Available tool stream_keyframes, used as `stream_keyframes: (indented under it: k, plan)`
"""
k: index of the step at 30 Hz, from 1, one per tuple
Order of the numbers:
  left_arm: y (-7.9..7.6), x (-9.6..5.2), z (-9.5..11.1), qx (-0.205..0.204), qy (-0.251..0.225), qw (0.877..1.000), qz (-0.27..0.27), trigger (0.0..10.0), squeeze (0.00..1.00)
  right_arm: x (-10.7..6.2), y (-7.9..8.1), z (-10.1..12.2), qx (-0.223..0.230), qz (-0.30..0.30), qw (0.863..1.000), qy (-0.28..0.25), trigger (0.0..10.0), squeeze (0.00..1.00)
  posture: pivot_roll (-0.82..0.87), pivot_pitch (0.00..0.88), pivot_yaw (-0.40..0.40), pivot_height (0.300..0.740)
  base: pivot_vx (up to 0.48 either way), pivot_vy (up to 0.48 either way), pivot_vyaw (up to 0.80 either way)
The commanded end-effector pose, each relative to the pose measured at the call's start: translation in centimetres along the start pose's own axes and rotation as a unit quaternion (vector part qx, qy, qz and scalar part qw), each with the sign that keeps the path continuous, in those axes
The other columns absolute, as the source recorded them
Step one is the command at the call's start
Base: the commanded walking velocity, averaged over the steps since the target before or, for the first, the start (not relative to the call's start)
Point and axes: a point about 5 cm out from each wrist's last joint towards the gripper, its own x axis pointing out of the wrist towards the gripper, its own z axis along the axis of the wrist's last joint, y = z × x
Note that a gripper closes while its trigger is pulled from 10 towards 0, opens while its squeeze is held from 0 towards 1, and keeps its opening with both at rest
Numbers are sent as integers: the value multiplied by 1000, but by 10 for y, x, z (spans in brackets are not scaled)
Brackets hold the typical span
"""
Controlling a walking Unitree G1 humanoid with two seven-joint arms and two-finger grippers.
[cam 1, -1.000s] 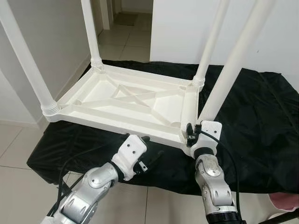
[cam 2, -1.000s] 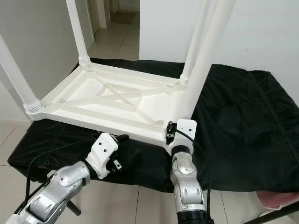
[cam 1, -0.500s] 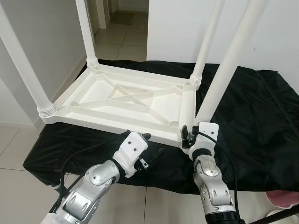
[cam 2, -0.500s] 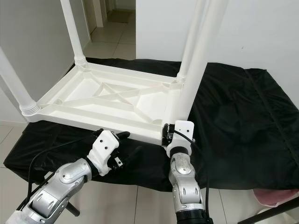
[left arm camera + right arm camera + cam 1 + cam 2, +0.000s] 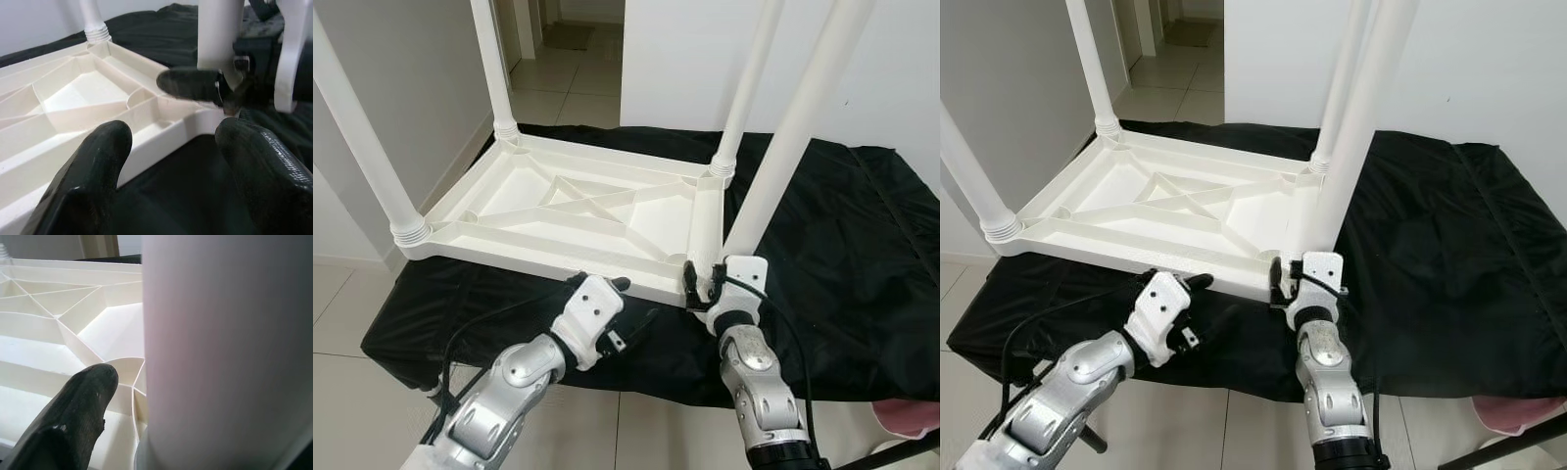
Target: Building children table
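- Left gripper [image 5: 625, 305]: fingers spread, empty, hovering just beside the near long edge of the tabletop.
- Children's table [image 5: 578, 211]: white plastic, lying upside down on a desk draped in black cloth [image 5: 832, 245], three legs seated upright at its corners.
- Fourth leg [image 5: 783, 147]: tilted, foot at the near right corner socket.
- Right gripper [image 5: 700, 286]: fingers open around the fourth leg near its base.

head eyes: high, facing forward-down over table [image 5: 578, 211] | left wrist: close at near edge | right wrist: pressed against leg [image 5: 225, 352] | shared: near-right corner
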Motion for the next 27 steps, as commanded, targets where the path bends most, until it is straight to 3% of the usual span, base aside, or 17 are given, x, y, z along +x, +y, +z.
stream_keyframes:
  k: [1,6,14,27]
  plan:
    - [-2,1,-1,-1,-4,1000,-31,10000,0,-1,-1,-4,8,5,1000,2,10000,0,-26,0,-22,740,0,0,0]
    - [-2,3,-1,-2,-6,1000,-30,10000,0,-1,-1,-6,6,3,1000,1,10000,0,-34,0,-17,740,0,0,0]
    - [10,11,6,7,-21,1000,-11,10000,0,-4,-2,-3,-2,17,999,-35,10000,0,-43,0,11,740,0,0,0]
    - [18,5,-5,25,-2,1000,19,10000,0,-9,-8,-5,5,25,997,-68,10000,0,-31,0,13,740,0,0,0]
